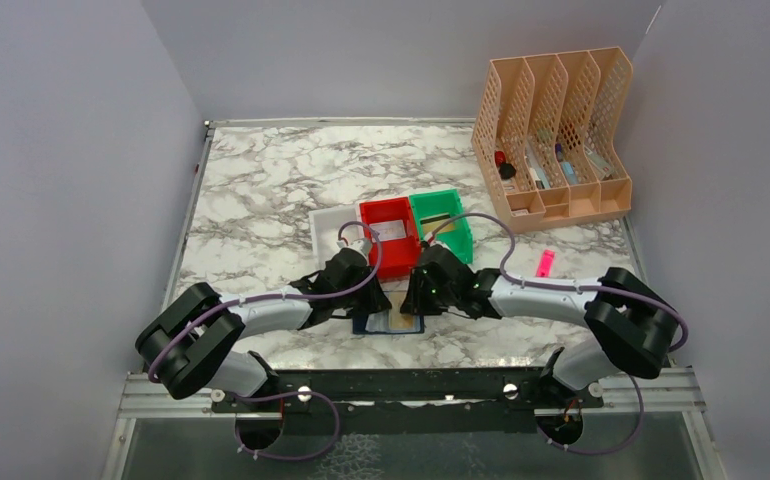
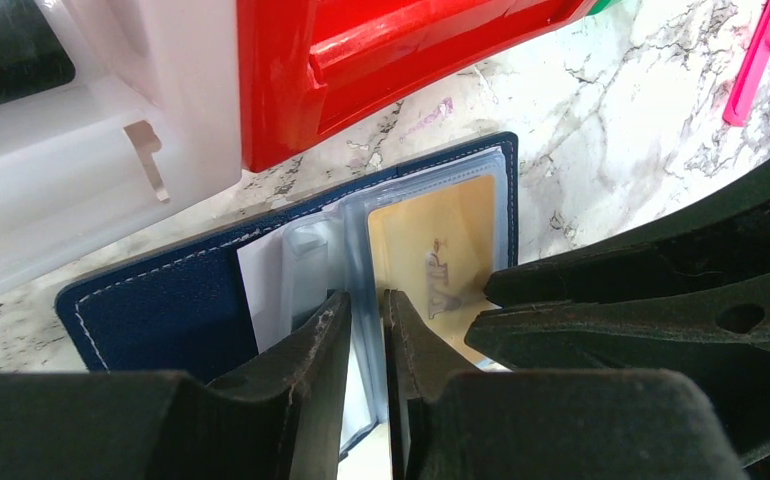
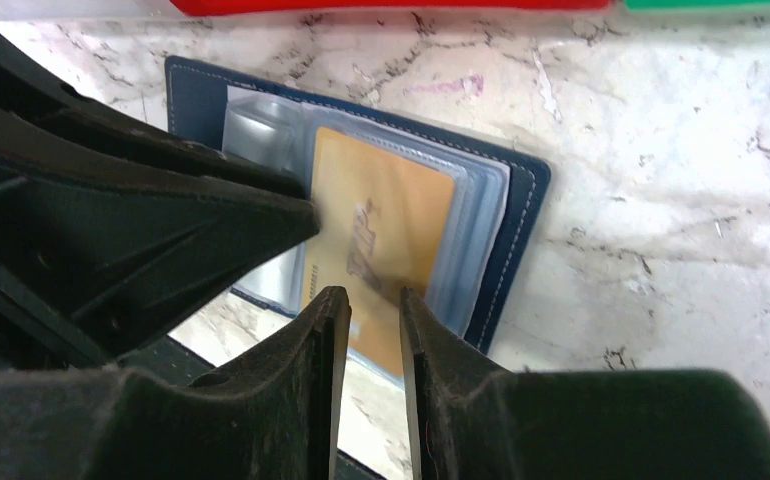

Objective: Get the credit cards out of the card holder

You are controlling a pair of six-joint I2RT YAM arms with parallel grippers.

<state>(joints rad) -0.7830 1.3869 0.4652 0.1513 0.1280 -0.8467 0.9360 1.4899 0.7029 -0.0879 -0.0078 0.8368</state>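
The card holder [image 1: 369, 324] [image 2: 161, 320] [image 3: 196, 95], a navy wallet, lies open on the marble near the front edge, its clear sleeves up. One of the credit cards, tan-gold [image 1: 401, 322] [image 2: 441, 235] [image 3: 381, 220], sits in the top sleeve, and its near end is still inside the sleeve. My left gripper [image 1: 371, 303] [image 2: 366, 305] points down onto the sleeves by the spine, its jaws a narrow gap apart with a sleeve edge showing through. My right gripper [image 1: 421, 298] [image 3: 373, 300] is over the card's near end, slightly open, nothing pinched.
Just behind the wallet stand a white bin [image 1: 329, 228] [image 2: 81, 130], a red bin [image 1: 389, 235] [image 2: 361, 70] and a green bin [image 1: 443, 222]. A pink stick [image 1: 545, 263] [image 2: 756, 60] lies to the right. A peach file organiser [image 1: 551, 140] stands at the back right.
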